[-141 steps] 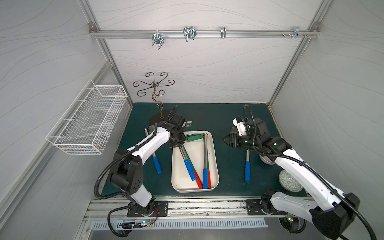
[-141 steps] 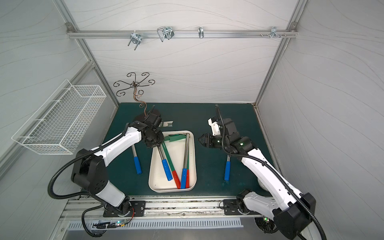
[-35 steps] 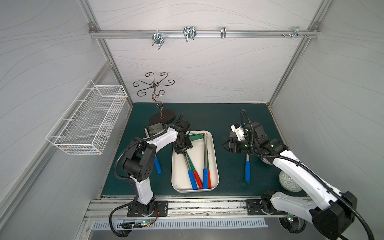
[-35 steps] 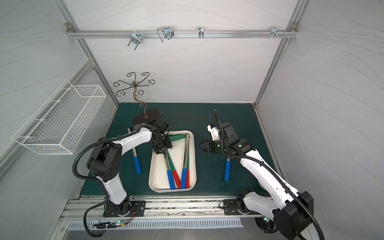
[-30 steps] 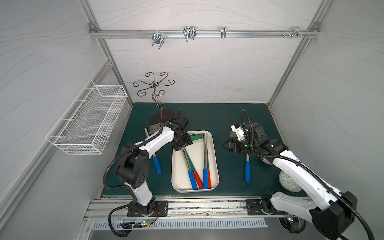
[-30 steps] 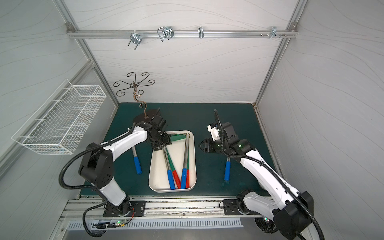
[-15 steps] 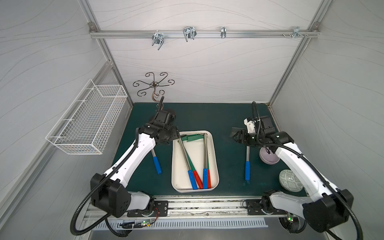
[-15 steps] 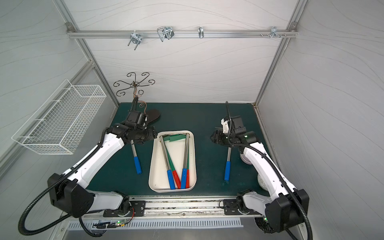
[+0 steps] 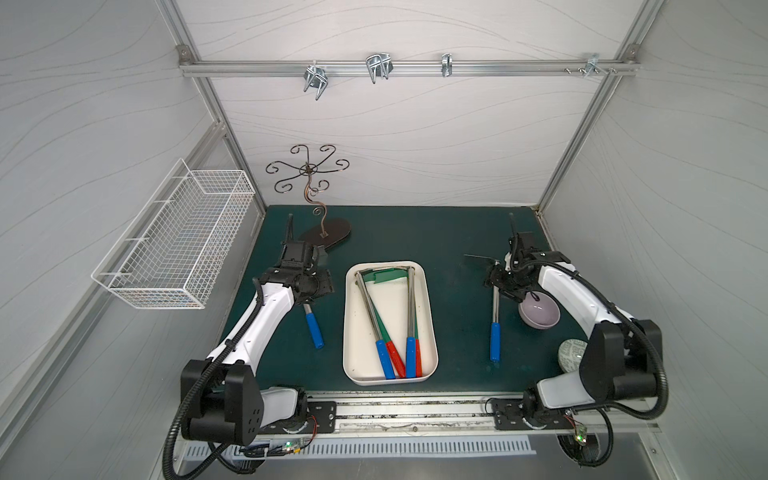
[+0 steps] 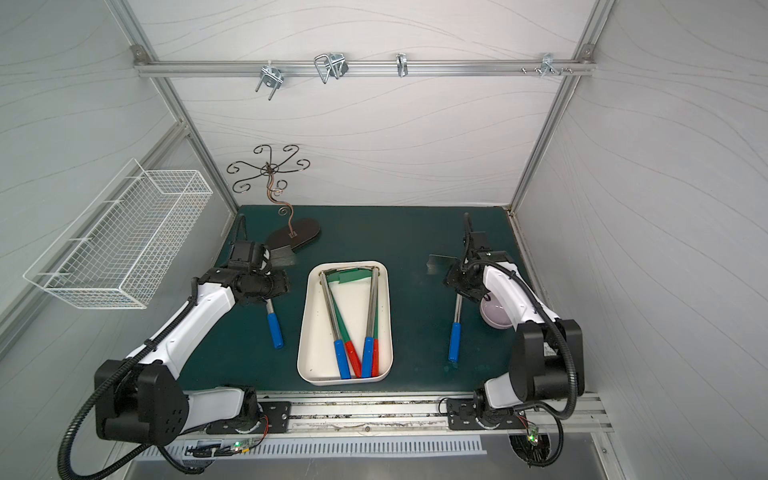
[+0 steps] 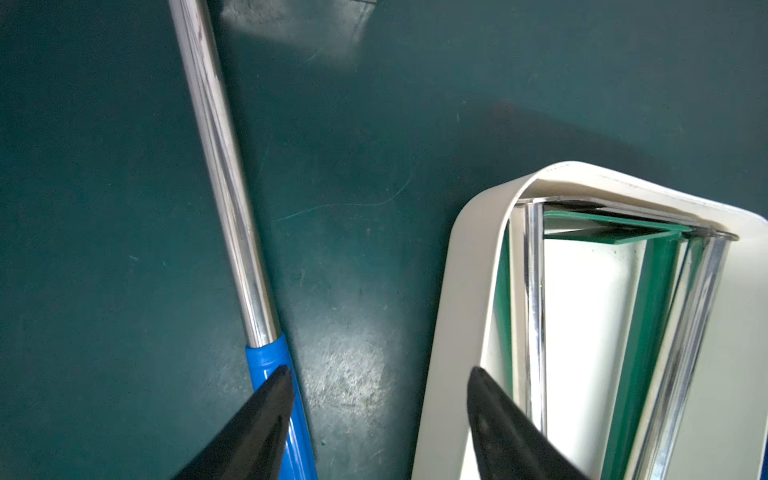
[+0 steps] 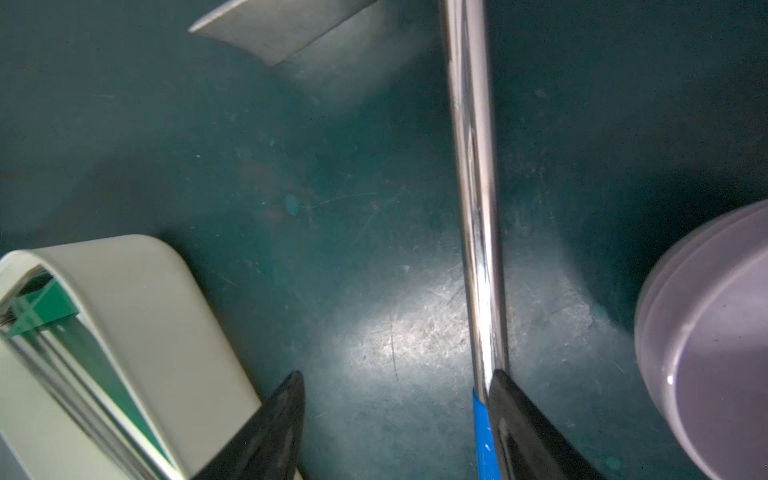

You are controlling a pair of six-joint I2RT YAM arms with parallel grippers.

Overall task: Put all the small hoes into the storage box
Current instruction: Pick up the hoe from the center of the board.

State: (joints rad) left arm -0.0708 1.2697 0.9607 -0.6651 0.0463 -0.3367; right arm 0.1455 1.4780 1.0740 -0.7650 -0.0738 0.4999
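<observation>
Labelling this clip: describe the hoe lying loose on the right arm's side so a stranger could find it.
Start at the cream storage box in the middle of the green mat. On its right-arm side a hoe with a blue grip lies on the mat. Unlike the other loose hoe, it lies beside a lilac bowl.

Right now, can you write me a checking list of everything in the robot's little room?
Surface: dark green mat, scuffed.
Job's things: storage box holds four hoes; left hoe and right hoe, blue-handled, lie outside on the mat.
Clutter: lilac bowl, patterned disc, curly hook stand.
Hands: left hand open, empty, between left hoe and box; right hand open, empty, beside right hoe's shaft.
Cables: black hoses along both arms; thin wires near the front.
Surroundings: wire basket on left wall; metal hooks on top rail.
</observation>
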